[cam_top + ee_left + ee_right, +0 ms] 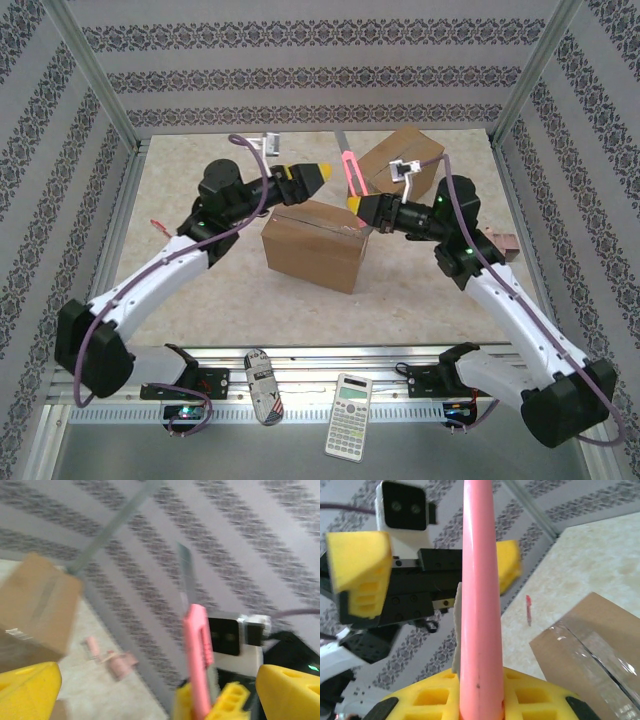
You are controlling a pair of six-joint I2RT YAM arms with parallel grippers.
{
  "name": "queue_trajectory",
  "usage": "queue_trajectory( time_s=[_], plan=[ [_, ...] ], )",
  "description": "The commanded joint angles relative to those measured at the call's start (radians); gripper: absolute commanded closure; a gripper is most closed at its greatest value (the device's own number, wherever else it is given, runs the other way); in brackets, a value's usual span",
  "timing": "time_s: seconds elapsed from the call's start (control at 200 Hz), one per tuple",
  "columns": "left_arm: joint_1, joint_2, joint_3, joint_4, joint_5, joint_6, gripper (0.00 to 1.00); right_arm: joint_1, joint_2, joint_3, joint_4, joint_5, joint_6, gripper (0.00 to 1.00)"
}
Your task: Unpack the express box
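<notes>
At the left of the top view, a small red item (155, 224) lies on the table (200, 300), well apart from everything else. Along the near rail at the bottom sit a patterned oblong case (263, 387) and, to its right, a calculator (348, 402).

The left gripper (322, 172) hangs above the far left corner of the express box (310, 250), its yellow fingers spread wide with nothing between them. The box stands at the middle of the table, flaps closed, a strip of clear tape (600, 650) running along its top seam.

Just right of the left gripper, the pink box cutter (350, 172) stands nearly upright. In the left wrist view a grey blade (185, 570) sticks out of its top. The right gripper (362, 208) is clamped on the cutter's lower end, in the air well above the box.

A second cardboard box (400, 158) sits behind, toward the upper right. A pink object (497, 243) lies near the right edge.
</notes>
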Motion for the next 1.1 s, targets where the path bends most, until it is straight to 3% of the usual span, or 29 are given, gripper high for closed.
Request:
queue_trajectory(
  time_s=[0.0, 0.135, 0.47, 0.69, 1.094],
  plan=[
    [0.026, -0.072, 0.100, -0.453, -0.196, 0.190, 0.00, -0.033, -0.081, -0.032, -0.142, 0.065, 0.047, 1.00],
    [0.040, -0.071, 0.149, -0.721, -0.372, 0.296, 0.00, -0.052, -0.174, -0.057, -0.358, 0.100, 0.012, 1.00],
    [0.040, 0.086, 0.206, -0.901, -0.518, 0.415, 0.08, -0.095, -0.404, -0.180, -0.560, -0.070, 0.068, 1.00],
    [0.040, 0.138, 0.160, -0.771, -0.508, 0.456, 0.10, -0.119, -0.439, -0.209, -0.657, -0.060, 0.011, 1.00],
    [0.040, 0.169, -0.007, -0.429, -0.463, 0.518, 0.12, -0.123, -0.428, -0.277, -0.584, -0.052, 0.013, 1.00]
  ],
)
